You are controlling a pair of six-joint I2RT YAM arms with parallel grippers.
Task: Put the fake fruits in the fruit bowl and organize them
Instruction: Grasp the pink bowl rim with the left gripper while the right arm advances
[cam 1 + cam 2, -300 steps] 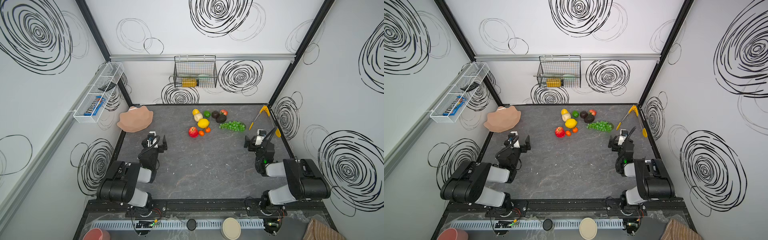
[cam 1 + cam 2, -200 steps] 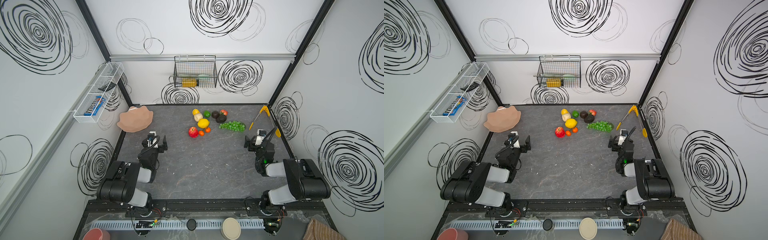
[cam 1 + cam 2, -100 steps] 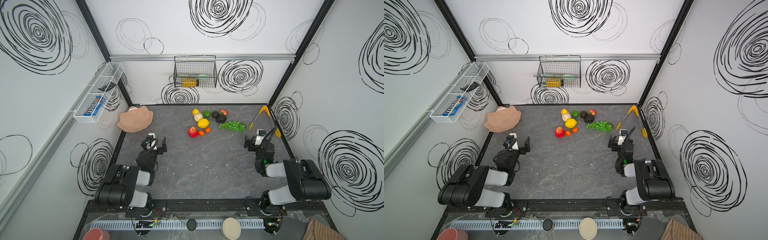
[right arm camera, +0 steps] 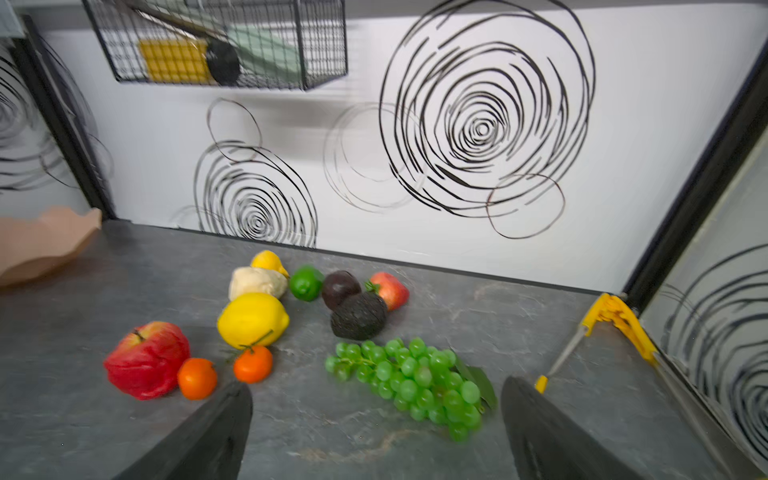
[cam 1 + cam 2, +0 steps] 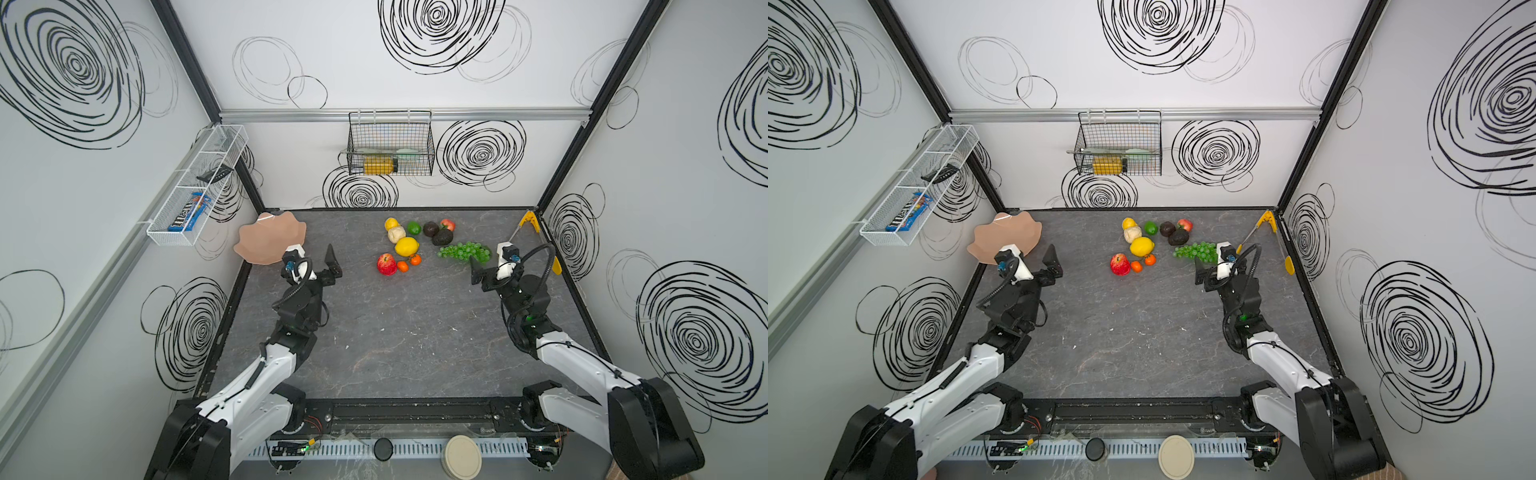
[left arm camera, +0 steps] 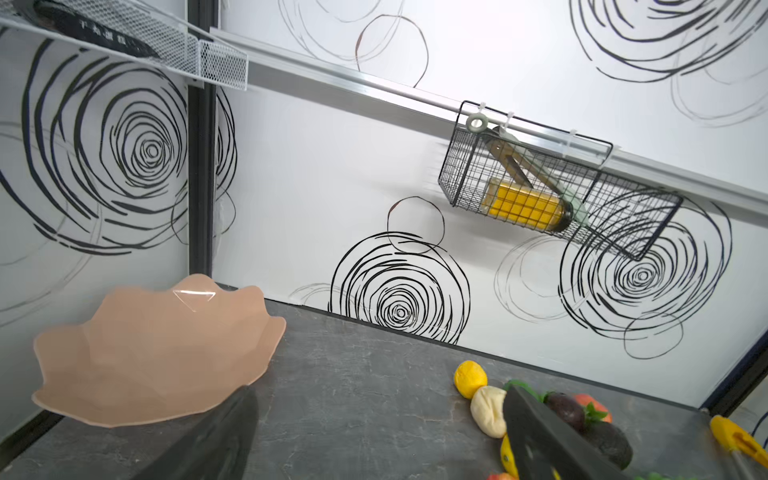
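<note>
I see the fruits grouped on the surface near the middle of its back edge: a red apple [image 5: 386, 264] with two small oranges [image 5: 408, 263] just beside it, a big lemon [image 5: 407, 246] behind those, then a pale pear [image 5: 396, 234], a smaller yellow fruit [image 5: 391, 223] and a lime [image 5: 413, 227]. Toward the right sit two dark avocados [image 5: 437, 233], a small red fruit [image 5: 447, 224] and a grape bunch [image 5: 463, 251]. None of them is in the fruit bowl [image 5: 270, 241], which stands tilted in the back left corner, leaning on the wall, well apart from the fruit.

My left gripper [image 5: 322, 266] is just in front of the bowl, jaws wide apart and holding nothing. My right gripper [image 4: 376, 432] has its jaws spread wide too, holding nothing, pointing toward the back wall from well above the table, with the grape bunch lower down ahead of it. Yellow-tipped tongs [image 5: 525, 222] lie along the right edge, at the back right corner. A wire basket [image 5: 390, 143] hangs on the back wall.
</note>
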